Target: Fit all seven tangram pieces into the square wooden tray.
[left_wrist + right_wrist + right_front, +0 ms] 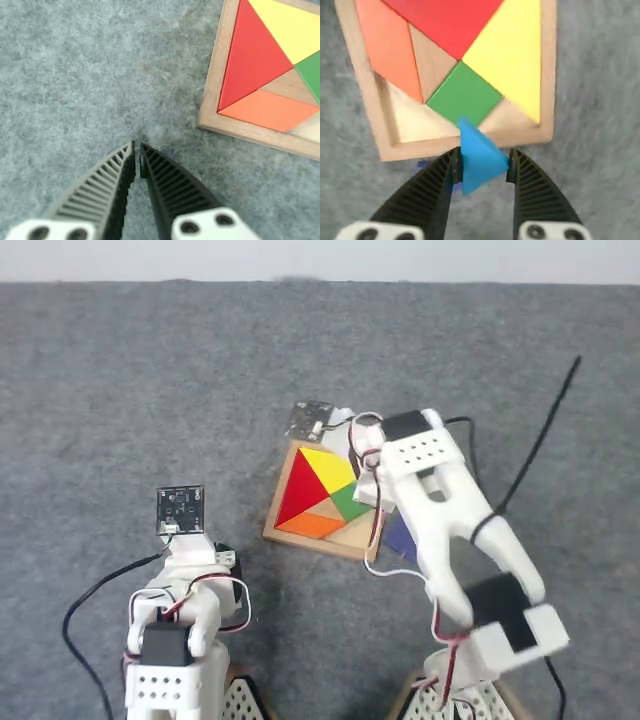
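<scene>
The right claw (483, 156) is gripping a blue triangle (476, 165) at the tray (548, 70) rim; the left claw (137, 146) is hanging nearly closed, near the tray.

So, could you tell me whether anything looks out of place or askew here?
Nothing damaged. The right gripper holds a blue triangle over the tray rim, its tip over the green square, not a gap. A dark blue piece lies outside the tray.

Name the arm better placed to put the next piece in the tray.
Right. The right gripper holds the blue triangle at the tray rim, beside the green square. The left gripper is shut and empty over the carpet.
</scene>
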Available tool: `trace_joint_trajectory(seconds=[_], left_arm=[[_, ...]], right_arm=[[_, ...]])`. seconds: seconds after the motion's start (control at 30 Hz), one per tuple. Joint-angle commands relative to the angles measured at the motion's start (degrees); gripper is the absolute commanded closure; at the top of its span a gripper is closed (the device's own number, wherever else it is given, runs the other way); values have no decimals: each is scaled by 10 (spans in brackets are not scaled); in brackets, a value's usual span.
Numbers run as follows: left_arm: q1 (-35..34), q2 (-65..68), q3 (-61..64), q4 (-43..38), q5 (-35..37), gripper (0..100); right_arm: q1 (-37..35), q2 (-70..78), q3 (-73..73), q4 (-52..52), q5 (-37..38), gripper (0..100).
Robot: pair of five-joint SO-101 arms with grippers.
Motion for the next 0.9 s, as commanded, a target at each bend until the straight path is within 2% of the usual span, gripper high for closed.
trace_joint_trajectory(seconds=[0.0,0.17,0.27,0.33,0.47,0.63,0.67,0.73,0.8,0.87], left_arm=[[-4,-11,-7,3,-9,986],[-4,-11,-7,3,-9,986],[-4,-11,-7,3,-9,986],[-4,-11,-7,3,-9,986],[-4,-11,-7,3,-9,986],[-4,-11,-7,3,-9,986],[-4,-11,-7,3,-9,986],[-4,-11,-7,3,-9,986],[-4,-11,-7,3,-9,986],[-4,-11,-7,3,-9,986]], right_arm=[[-6,27,-68,3,108,898],[-15,78,-95,4,264,898],[-21,87,-114,8,322,893],[-22,89,-121,15,344,867],[-22,90,-134,17,372,742],[-23,88,-137,21,372,724],[-23,85,-137,18,366,725],[-24,80,-160,21,307,725],[-24,71,-191,38,190,757],[-25,53,-219,84,69,861]])
